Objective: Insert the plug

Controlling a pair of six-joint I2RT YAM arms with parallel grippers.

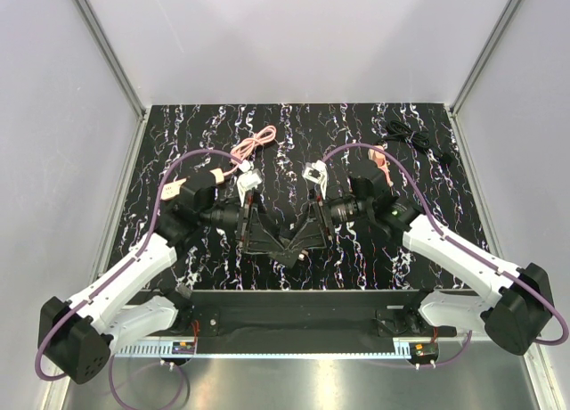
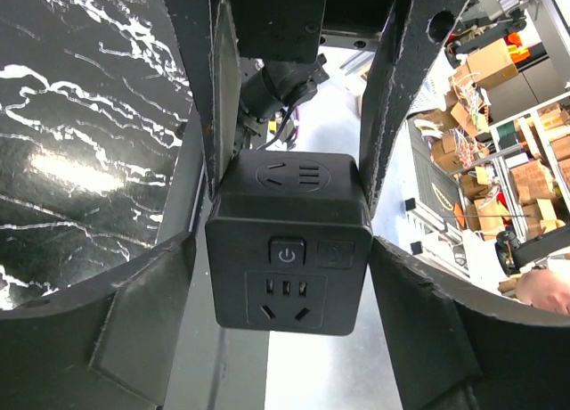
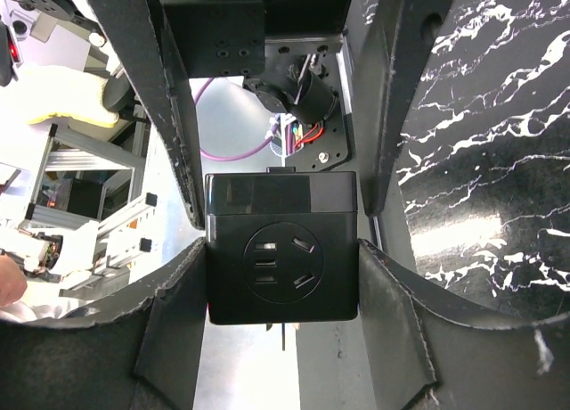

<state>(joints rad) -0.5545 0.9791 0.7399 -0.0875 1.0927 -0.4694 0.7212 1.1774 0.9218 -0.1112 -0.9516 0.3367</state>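
From above, my left end effector (image 1: 272, 241) and right end effector (image 1: 305, 239) meet nose to nose over the middle of the marbled black desk (image 1: 356, 267), with a black socket cube (image 1: 289, 244) between them. The plug (image 1: 381, 165) lies well apart on the desk, beyond my right wrist and near a black cable (image 1: 410, 134). A coiled pink cable (image 1: 254, 147) and a white piece (image 1: 248, 178) lie beyond my left wrist. In the left wrist view the cube sits in the gap between my fingers (image 2: 200, 98), button face toward me, blocking the view ahead. They are not clamping it. In the right wrist view my fingers (image 3: 174, 116) sit flush on both sides of the cube — grasping it.
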